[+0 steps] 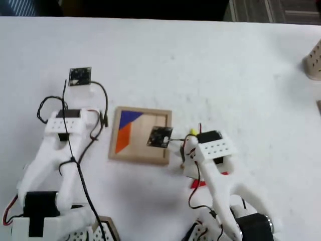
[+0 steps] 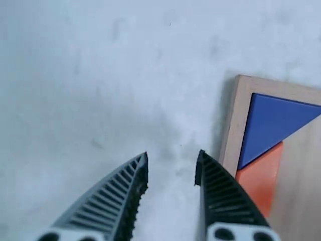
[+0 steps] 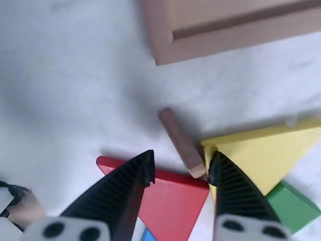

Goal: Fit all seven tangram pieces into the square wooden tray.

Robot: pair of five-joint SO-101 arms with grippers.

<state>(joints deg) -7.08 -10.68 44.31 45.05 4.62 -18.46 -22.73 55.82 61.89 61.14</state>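
Note:
The square wooden tray (image 1: pixel 113 150) lies between the two arms and holds a blue triangle (image 1: pixel 129 117) and an orange piece (image 1: pixel 123 137) along its left side. My left gripper (image 2: pixel 171 164) stands open over bare table just beside the tray's rim (image 2: pixel 232 118), nothing between its fingers. My right gripper (image 3: pixel 180 163) is open above a pile of loose pieces: a red triangle (image 3: pixel 170 198), a yellow triangle (image 3: pixel 253 153), a brown piece (image 3: pixel 181 142) and a green piece (image 3: pixel 291 203). The tray corner (image 3: pixel 165 47) lies beyond them. In the high view the right arm (image 1: pixel 213 150) covers most of the pile.
A small black board (image 1: pixel 80 76) lies on the white table behind the left arm. Black cables (image 1: pixel 75 150) trail along the left arm. A perforated wooden object (image 1: pixel 314 60) sits at the far right edge. Open table stretches behind the tray.

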